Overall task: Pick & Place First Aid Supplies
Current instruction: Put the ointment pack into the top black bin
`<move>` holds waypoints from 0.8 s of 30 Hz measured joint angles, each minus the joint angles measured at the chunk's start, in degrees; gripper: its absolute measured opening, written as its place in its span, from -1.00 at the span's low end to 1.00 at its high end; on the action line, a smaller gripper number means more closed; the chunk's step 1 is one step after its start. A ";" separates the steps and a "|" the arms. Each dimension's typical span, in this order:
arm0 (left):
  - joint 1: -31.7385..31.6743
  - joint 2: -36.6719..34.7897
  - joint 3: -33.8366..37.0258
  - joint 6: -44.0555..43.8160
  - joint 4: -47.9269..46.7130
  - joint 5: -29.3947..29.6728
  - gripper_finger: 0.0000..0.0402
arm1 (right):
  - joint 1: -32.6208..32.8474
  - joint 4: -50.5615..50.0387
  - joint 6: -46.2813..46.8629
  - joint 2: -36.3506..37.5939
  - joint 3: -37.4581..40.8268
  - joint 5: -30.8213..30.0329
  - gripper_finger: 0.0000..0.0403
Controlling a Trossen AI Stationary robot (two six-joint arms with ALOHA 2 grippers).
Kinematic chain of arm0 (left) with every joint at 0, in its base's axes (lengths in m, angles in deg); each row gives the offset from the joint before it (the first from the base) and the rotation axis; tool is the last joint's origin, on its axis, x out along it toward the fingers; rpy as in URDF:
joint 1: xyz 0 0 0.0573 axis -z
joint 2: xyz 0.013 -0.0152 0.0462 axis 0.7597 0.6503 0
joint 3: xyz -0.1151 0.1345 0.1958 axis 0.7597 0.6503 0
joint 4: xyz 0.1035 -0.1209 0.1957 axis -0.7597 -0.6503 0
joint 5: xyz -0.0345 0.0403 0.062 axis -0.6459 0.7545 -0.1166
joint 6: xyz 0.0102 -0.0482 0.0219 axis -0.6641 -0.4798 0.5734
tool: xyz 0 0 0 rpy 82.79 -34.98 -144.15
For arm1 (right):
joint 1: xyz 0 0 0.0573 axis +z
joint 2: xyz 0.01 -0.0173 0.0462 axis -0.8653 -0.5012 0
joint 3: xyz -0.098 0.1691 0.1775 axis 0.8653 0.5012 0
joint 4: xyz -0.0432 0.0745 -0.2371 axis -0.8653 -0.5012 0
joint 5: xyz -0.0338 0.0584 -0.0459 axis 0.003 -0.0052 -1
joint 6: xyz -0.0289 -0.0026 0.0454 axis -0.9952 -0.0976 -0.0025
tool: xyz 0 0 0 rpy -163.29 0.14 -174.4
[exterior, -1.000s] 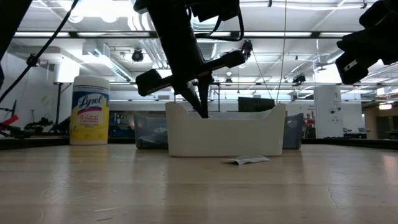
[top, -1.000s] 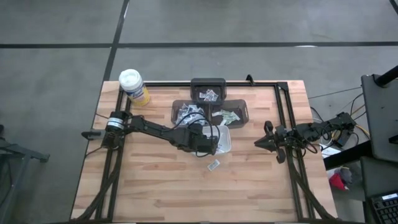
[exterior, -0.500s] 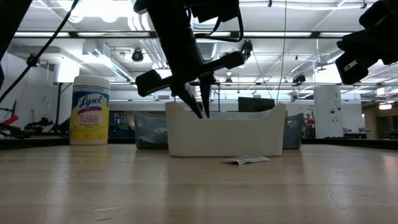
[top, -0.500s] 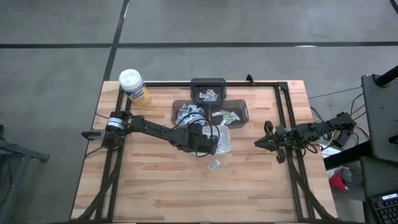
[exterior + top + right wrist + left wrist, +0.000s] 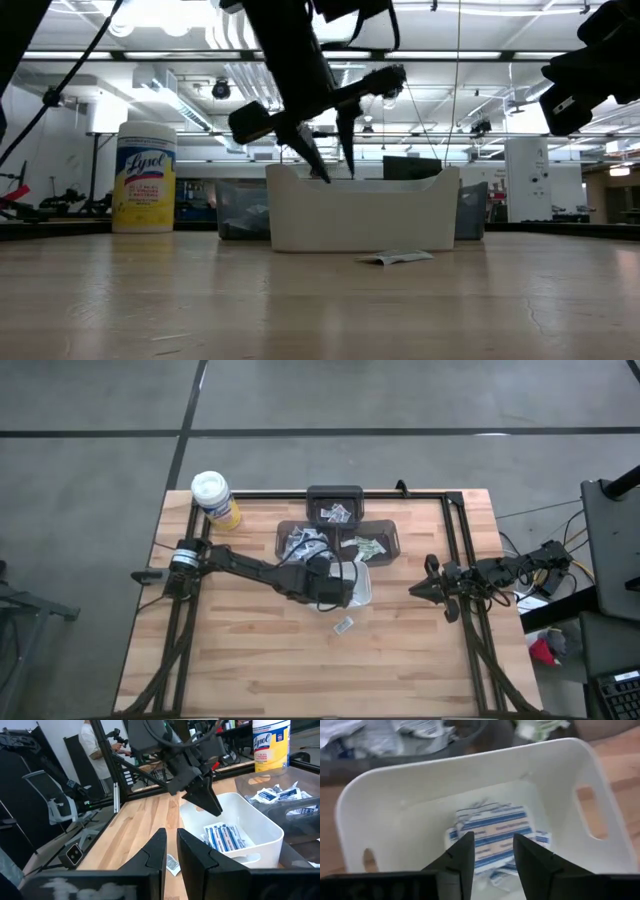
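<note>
Your left gripper (image 5: 333, 150) hangs over the white tray (image 5: 366, 588) with its two fingers (image 5: 465, 855) apart and nothing between them. Below them, on the tray floor, lies a small stack of packets (image 5: 492, 834) with blue stripes; you can make out at least three, though the exact count is hidden by overlap. One more packet (image 5: 343, 626) lies alone on the wooden table (image 5: 250, 660), just in front of the tray on the side away from the bins.

Behind the tray you have three dark bins: one (image 5: 302, 542) heaped with white and blue packets, too many to count; one (image 5: 378, 545) with a few greenish ones; and one (image 5: 334, 506) farther back with a few more white ones. A single yellow canister (image 5: 214, 499) with a white lid stands at the table's far left corner.

Your right gripper (image 5: 417, 589) waits at the table's right edge, well apart from the tray, its fingers (image 5: 155, 851) close together with a narrow gap and gripping nothing. One person (image 5: 93, 742) stands in the room beyond.
</note>
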 joint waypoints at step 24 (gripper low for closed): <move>5.97 -0.07 -11.55 15.83 0.49 -7.99 -0.36 | -0.02 0.00 0.02 0.00 0.00 0.00 -0.79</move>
